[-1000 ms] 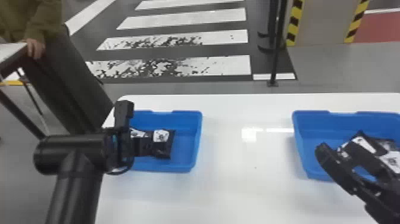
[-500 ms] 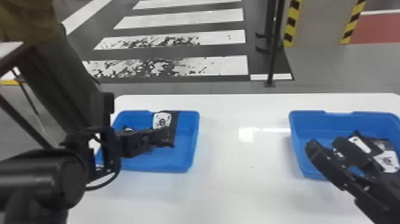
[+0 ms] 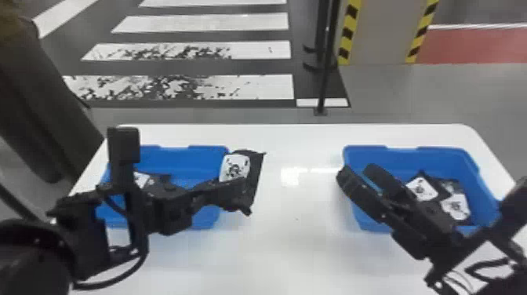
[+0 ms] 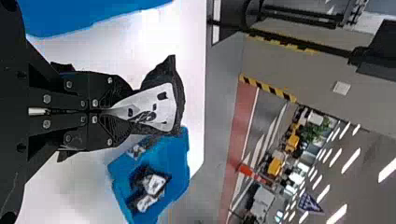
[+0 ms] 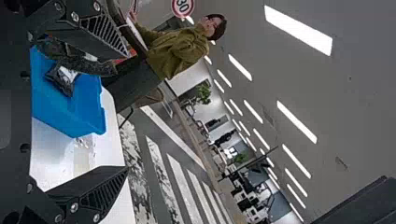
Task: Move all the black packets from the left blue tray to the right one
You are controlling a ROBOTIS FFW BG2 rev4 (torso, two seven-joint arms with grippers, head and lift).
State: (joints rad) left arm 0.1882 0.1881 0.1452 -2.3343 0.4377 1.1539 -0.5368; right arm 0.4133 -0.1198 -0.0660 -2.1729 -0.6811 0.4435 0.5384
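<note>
In the head view, a glossy white table (image 3: 309,251) stands on grey floor, with a striped crossing (image 3: 243,87) and a dark pole (image 3: 327,70) beyond it. The left gripper (image 3: 235,192) is closed on a black packet (image 3: 235,166) above the table, at the inner side of the left blue tray (image 3: 188,159). The right gripper (image 3: 357,172) has its fingers apart, empty, above the right blue tray (image 3: 404,155). The held packet bears a white label with dark marks. Another packet (image 3: 140,179) lies in the left tray, partly behind the left arm; black packets with white labels (image 3: 455,207) lie in the right tray.

In the left wrist view, the white table gives way to grey floor, a red strip and ceiling lights (image 4: 350,161). The left gripper (image 4: 128,111) pinches the packet between its fingertips; the pale label is creased towards the grip, the dark edge flaring outwards.

In the right wrist view, plants and long ceiling lights fill out the room. The right gripper (image 5: 127,111) is spread wide, holding nothing.
</note>
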